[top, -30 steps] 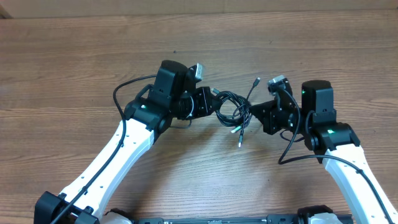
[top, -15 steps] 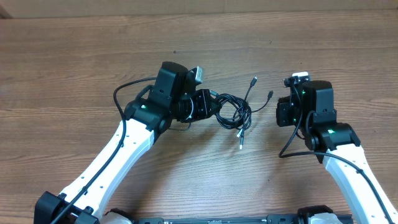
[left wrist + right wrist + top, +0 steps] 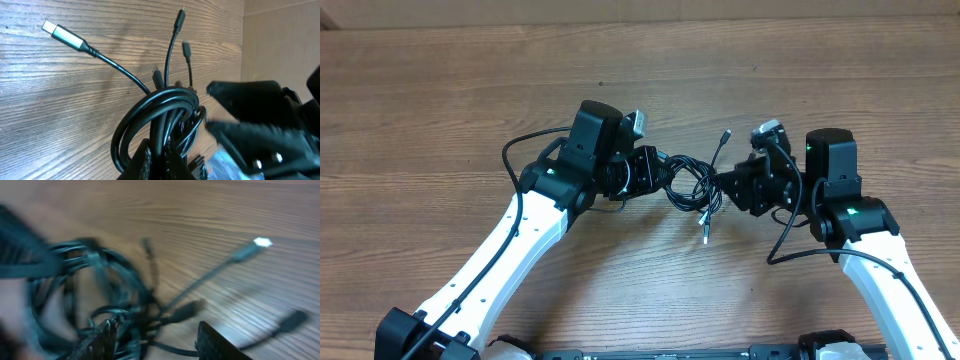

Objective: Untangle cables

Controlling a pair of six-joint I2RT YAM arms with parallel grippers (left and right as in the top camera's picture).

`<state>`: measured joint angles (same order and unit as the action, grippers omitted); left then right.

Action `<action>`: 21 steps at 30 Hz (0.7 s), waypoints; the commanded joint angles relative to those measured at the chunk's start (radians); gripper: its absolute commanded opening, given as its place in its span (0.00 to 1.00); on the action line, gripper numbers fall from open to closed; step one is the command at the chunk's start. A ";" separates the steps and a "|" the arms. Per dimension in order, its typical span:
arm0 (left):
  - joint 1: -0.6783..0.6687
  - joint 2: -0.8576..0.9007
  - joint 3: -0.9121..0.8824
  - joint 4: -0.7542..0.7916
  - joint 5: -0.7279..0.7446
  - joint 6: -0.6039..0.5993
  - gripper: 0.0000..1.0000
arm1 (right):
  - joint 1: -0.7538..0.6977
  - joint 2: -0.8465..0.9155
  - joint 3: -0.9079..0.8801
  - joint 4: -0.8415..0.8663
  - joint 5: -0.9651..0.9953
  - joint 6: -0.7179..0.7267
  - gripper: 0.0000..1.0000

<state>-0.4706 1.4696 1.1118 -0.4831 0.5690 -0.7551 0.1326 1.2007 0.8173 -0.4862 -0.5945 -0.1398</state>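
The cables [image 3: 692, 183] hang as a tangled black bundle of loops above the table's middle, with loose plug ends pointing up [image 3: 725, 134] and down [image 3: 705, 232]. My left gripper [image 3: 658, 172] is shut on the bundle's left side; in the left wrist view its fingers [image 3: 164, 161] pinch several strands of the cables [image 3: 160, 112]. My right gripper [image 3: 725, 186] is at the bundle's right edge. In the blurred right wrist view its fingers [image 3: 157, 342] are spread open, with cable strands [image 3: 115, 280] lying between and in front of them.
The wooden table [image 3: 440, 90] spreads all around. A silvery plug [image 3: 56, 31] sticks out from the bundle, and shows in the right wrist view too [image 3: 261, 242]. The right gripper's black body [image 3: 260, 117] fills the right side of the left wrist view.
The right gripper pulled back to the right half a second ago and has now come back in to the bundle's right edge. The left gripper has kept its hold and barely moved.
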 commanded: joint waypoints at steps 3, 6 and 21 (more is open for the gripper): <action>0.001 -0.035 0.017 0.009 0.036 -0.015 0.04 | -0.001 -0.002 0.013 0.006 -0.179 -0.079 0.55; 0.001 -0.035 0.017 0.019 0.056 -0.027 0.04 | -0.001 -0.002 0.013 0.002 -0.179 -0.102 0.55; 0.001 -0.035 0.017 0.046 0.181 0.019 0.04 | -0.001 0.001 0.013 -0.014 -0.191 -0.180 0.31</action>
<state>-0.4702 1.4696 1.1118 -0.4480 0.6697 -0.7727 0.1322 1.2007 0.8173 -0.4992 -0.7589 -0.2928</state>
